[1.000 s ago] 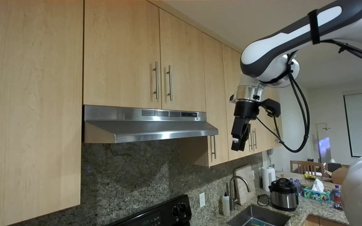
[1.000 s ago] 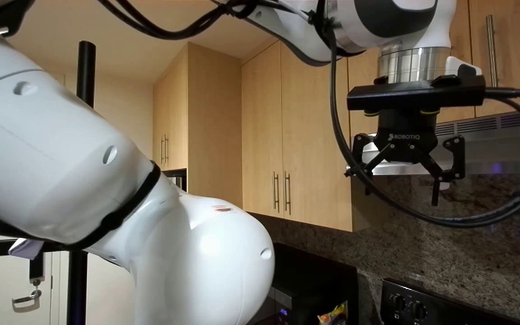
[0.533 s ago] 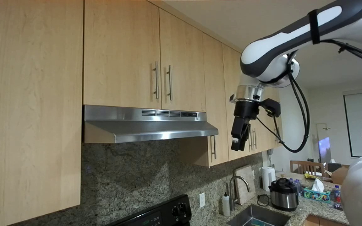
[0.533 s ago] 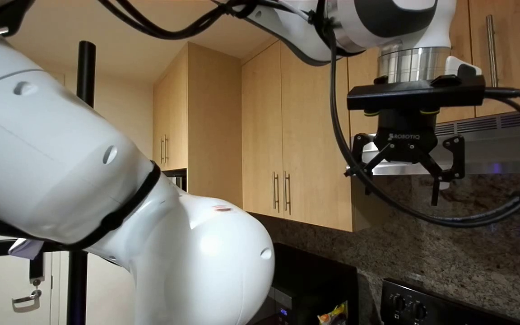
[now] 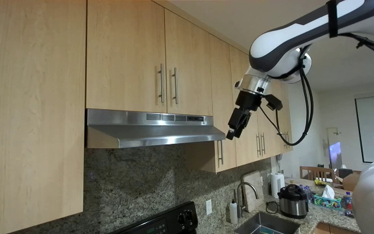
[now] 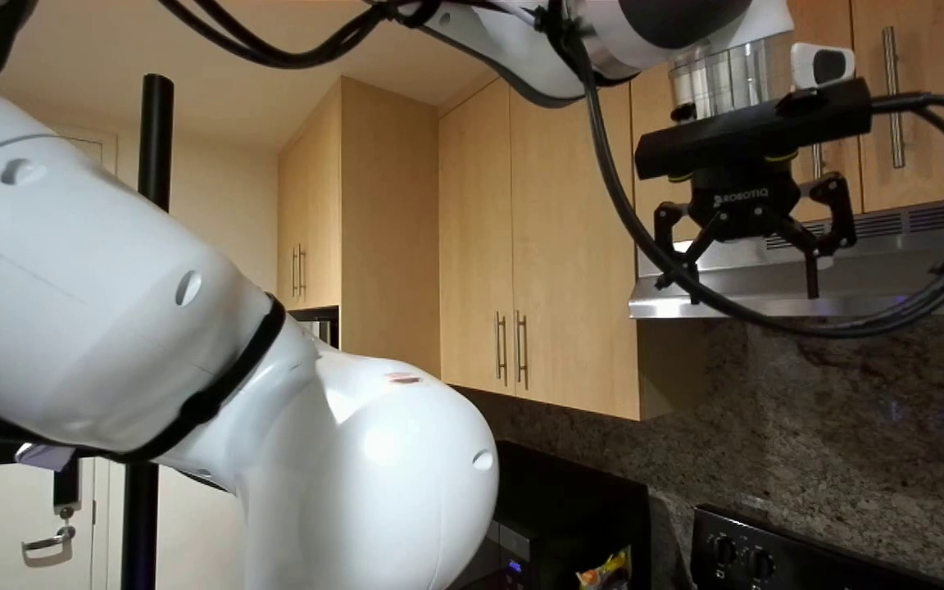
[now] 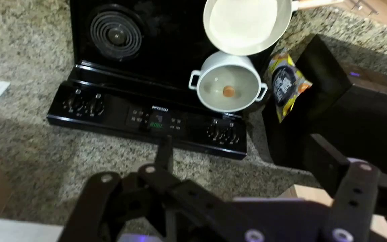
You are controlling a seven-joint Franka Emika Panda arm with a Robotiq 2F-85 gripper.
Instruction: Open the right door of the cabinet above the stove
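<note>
Right door (image 5: 192, 60) closed, tilted claw (image 5: 233, 134) well apart.

The robot's smooth, rounded white arm (image 6: 382, 500) is pitted with small round recesses (image 6: 483, 460) and marked by a reddish smear (image 6: 404, 378). It is trimmed with dark grey panels (image 5: 261, 66), bound by black straps (image 5: 332, 19) and trailed by black cables (image 6: 832, 330). Its end is ringed by a shiny silver collar (image 5: 255, 83). The black, jointed gripper (image 6: 753, 283) is lettered "ROBOTIQ" in pale capitals (image 6: 742, 198), and its bar-like linkages (image 7: 346, 211) are dotted with round silver screws (image 7: 343, 234). A black, bar-shaped housing (image 6: 755, 131) is edged with small yellow accents (image 6: 782, 156).
</note>
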